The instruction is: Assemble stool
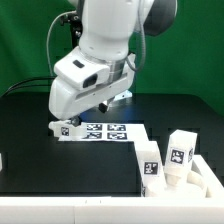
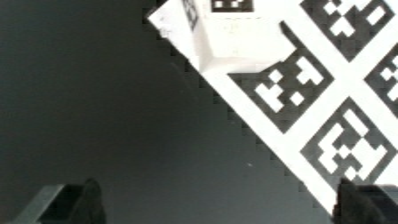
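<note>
The stool lies in loose white parts. One small white tagged part (image 1: 65, 127) sits at the end of the marker board (image 1: 108, 131) on the exterior view's left; the wrist view shows it as a white block (image 2: 222, 38) on the board's edge. My gripper (image 2: 217, 206) hangs just above the black table beside that part, open, with nothing between its dark fingertips (image 2: 71, 205). In the exterior view the white hand (image 1: 80, 88) covers most of the fingers. Two chunky tagged legs (image 1: 150, 166) (image 1: 182, 152) stand at the exterior view's right.
Another white part (image 1: 206, 186) lies beside the two legs at the right edge. A white object (image 1: 2, 160) pokes in at the left edge. The black table (image 1: 70, 175) ends in a pale front rim (image 1: 100, 213). A green curtain (image 1: 30, 40) hangs behind.
</note>
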`<state>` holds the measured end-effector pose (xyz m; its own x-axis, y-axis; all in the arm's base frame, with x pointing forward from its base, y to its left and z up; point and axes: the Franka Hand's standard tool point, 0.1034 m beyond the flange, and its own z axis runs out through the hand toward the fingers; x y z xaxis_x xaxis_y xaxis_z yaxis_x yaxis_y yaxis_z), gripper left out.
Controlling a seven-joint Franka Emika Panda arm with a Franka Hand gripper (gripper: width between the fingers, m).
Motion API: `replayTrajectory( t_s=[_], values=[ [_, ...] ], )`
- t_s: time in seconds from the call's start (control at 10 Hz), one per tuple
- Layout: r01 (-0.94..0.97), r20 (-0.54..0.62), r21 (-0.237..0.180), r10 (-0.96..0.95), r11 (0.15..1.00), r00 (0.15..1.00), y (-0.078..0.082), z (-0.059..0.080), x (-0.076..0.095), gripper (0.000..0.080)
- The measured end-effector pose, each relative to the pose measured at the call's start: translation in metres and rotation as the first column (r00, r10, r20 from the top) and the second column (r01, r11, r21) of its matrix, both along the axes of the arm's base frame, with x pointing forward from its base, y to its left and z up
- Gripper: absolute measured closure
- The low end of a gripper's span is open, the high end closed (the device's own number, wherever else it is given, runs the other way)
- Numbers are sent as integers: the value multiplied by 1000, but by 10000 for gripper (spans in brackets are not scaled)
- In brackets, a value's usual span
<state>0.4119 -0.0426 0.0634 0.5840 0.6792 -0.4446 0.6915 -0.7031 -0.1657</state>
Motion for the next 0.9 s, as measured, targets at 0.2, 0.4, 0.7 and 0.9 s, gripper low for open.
replayTrajectory(
  t_s=[0.2,0.4,0.7,0.9],
  values=[
    [84,-1,-150,-85,985,996,2,-18,-7,151],
    [23,-7,-257,-25,966,1000,-4,-24,-17,151],
    [-13,-143,-326,-36,945,989,-12,-23,-25,151],
    [-42,-244,-396,-61,917,968,-10,-26,-30,151]
  ],
)
